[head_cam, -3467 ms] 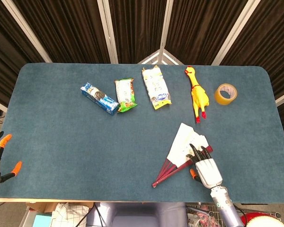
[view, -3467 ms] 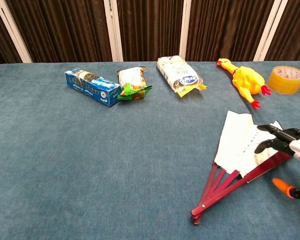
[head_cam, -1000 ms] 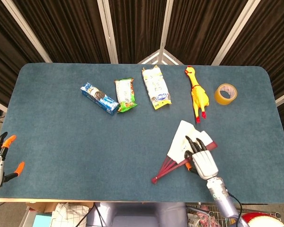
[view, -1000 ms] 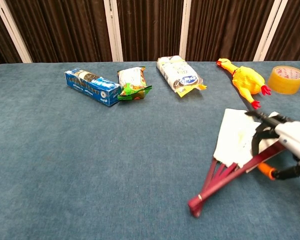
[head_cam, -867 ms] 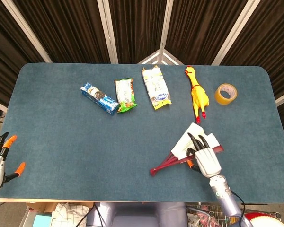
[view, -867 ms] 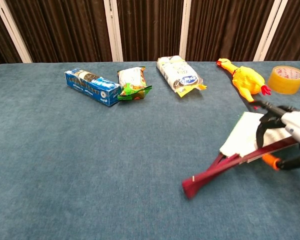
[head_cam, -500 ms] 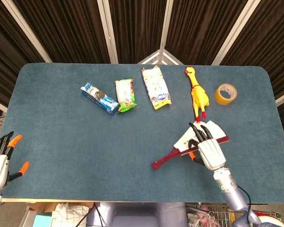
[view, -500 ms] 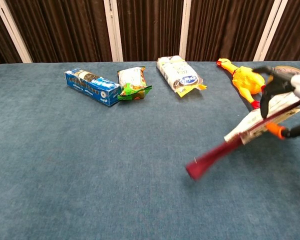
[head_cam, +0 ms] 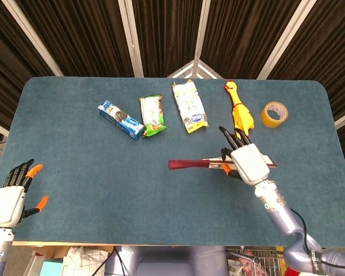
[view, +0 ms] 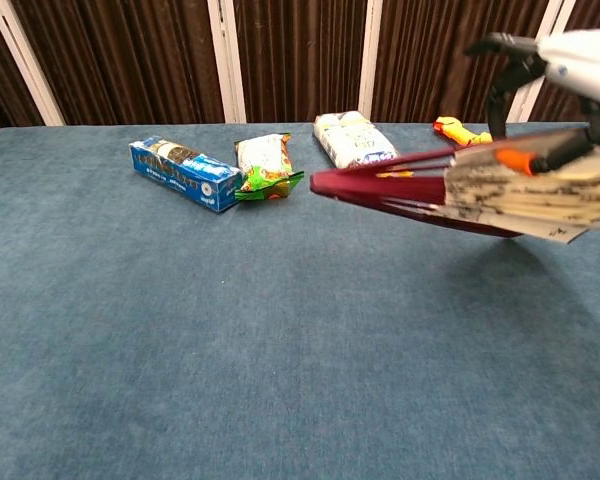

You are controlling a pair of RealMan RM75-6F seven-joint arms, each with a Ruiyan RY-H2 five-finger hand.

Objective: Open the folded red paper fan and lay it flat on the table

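My right hand (head_cam: 245,161) (view: 570,60) grips the red paper fan (head_cam: 195,164) (view: 450,190) and holds it in the air above the right half of the table. The fan is nearly folded up: its red ribs point left and the white paper folds are bunched under the hand. My left hand (head_cam: 14,195) hovers open at the table's near left edge, fingers spread, holding nothing. The chest view does not show the left hand.
Along the back of the blue table (head_cam: 92,172) lie a blue biscuit box (head_cam: 120,119), a green snack bag (head_cam: 152,115), a white-yellow packet (head_cam: 189,105), a yellow rubber chicken (head_cam: 238,106) and a roll of tape (head_cam: 273,114).
My right hand has lifted the fan off the table and swung it so its ribs point left; the spread paper has closed up. The left hand has come further in over the table edge.
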